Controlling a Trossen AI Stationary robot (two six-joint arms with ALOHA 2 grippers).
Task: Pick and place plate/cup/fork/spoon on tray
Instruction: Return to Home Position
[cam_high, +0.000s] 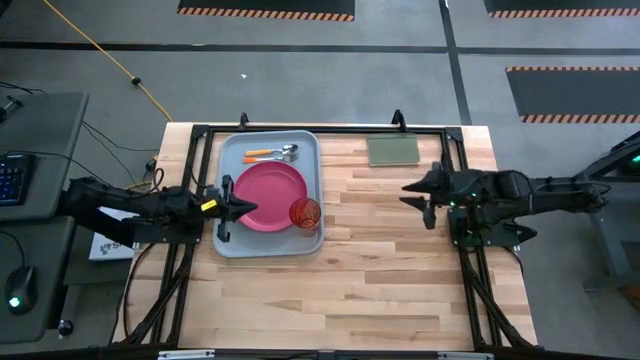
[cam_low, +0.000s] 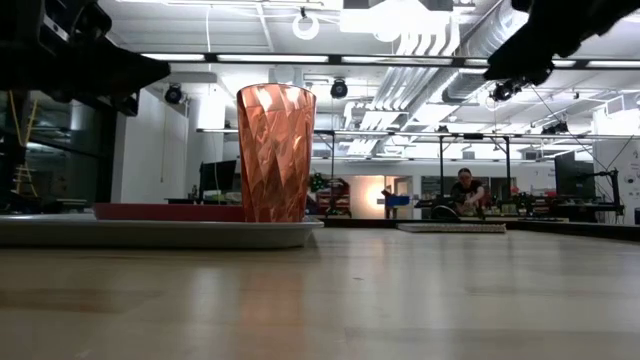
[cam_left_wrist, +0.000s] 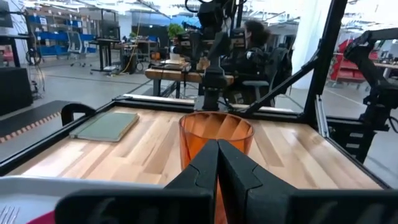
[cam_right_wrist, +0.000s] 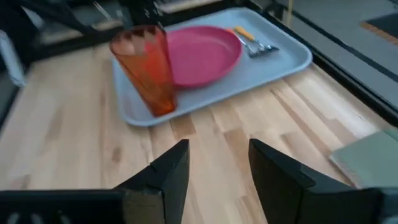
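Cup (cam_high: 305, 213) first: translucent red-orange, faceted, upright on the tray (cam_high: 232, 245), just beside the pink plate (cam_high: 268, 184) at its 4 o'clock. I judge it light, stiff, slick and tippy; I'd pinch it mid-wall. My left gripper (cam_high: 240, 208) hangs at the tray's 9 o'clock, fingers pressed together, holding nothing. My right gripper (cam_high: 410, 192), toward the table's 3 o'clock, is parted and empty.

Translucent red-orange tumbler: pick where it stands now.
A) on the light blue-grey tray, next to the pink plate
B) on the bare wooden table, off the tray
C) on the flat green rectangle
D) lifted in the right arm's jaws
A: the high view shows the translucent red-orange tumbler standing upright inside the rim of the light blue-grey rectangular tray, at the edge of the round magenta-pink plastic plate.
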